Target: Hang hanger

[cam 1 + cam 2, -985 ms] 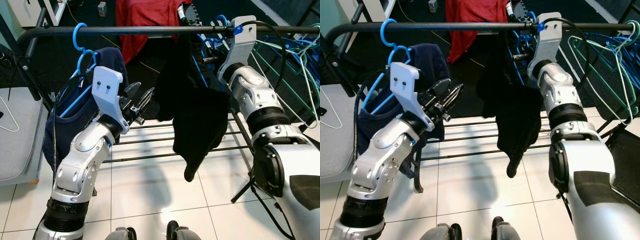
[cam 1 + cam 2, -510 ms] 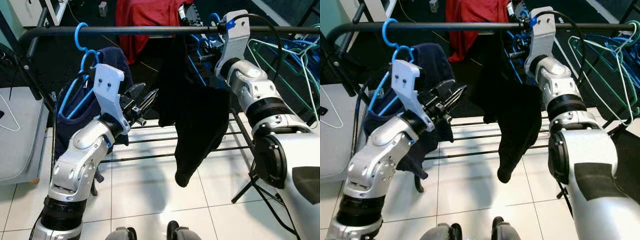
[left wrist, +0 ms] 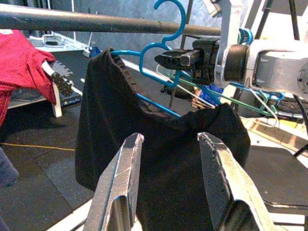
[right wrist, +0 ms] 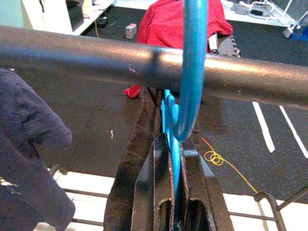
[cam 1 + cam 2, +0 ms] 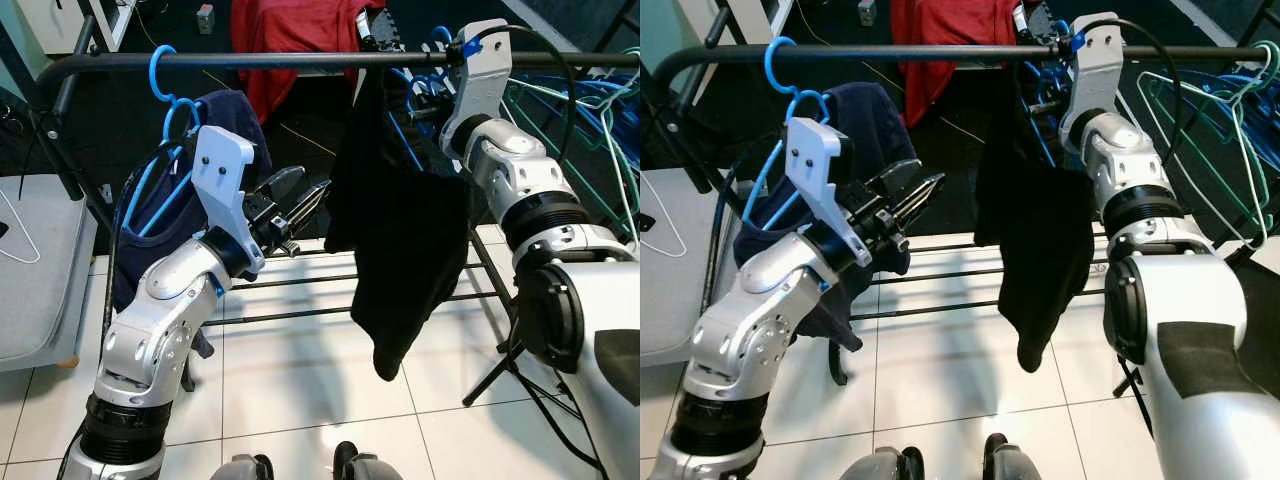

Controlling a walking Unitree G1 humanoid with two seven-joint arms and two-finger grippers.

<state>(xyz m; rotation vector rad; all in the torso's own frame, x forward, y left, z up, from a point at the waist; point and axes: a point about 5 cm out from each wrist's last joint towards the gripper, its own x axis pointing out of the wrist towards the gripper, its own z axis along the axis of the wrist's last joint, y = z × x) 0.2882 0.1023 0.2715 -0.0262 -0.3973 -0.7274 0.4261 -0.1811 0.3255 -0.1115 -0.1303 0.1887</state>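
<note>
A blue hanger (image 3: 153, 48) carries a black garment (image 5: 400, 250) just under the black rail (image 5: 250, 60). My right gripper (image 4: 174, 144) is shut on the hanger's neck, right below the rail. The hanger's hook (image 4: 190, 72) crosses the rail; I cannot tell whether it rests on it. My left gripper (image 5: 310, 200) is open, left of the garment and pointing at it, apart from the cloth. Its two fingers (image 3: 120, 187) frame the garment in the left wrist view.
A navy garment (image 5: 215, 140) on a blue hanger (image 5: 160, 75) hangs on the rail's left part. Several green and blue hangers (image 5: 590, 110) crowd the right end. A red cloth (image 5: 290, 40) lies behind. Lower rack bars (image 5: 300, 282) cross below, and a grey pad (image 5: 40, 270) sits at the left.
The black garment and its hanger have stayed in about the same place with my right gripper. My left gripper has reached further right toward the cloth.
</note>
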